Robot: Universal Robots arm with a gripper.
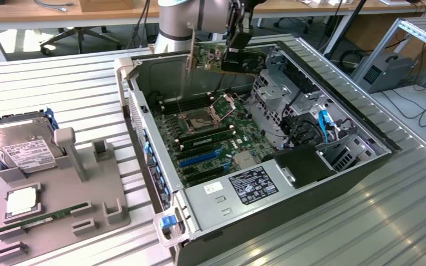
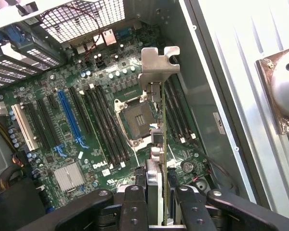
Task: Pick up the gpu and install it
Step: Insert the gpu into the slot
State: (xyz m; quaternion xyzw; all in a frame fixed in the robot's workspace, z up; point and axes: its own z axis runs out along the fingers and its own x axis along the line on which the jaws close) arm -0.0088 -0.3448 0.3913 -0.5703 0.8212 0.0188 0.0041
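Some of the gpu (image 1: 214, 57) masked by the gripper (image 1: 237, 49), above the open case (image 1: 133, 72).

gpu (image 1: 214, 58) in the tool (image 2: 162, 211) over the motherboard (image 1: 213, 133) inside the case (image 1: 167, 66)

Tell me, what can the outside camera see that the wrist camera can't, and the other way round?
Exterior view: the hard drive and the RAM stick on the grey holder beside the computer case, and the arm reaching in from above.
Wrist view: close up, the pincer clamped on the gpu, seen edge-on with its silver bracket, plus the white DELL lettering.
Both: the gpu held above the open case, the motherboard and the empty CPU socket.
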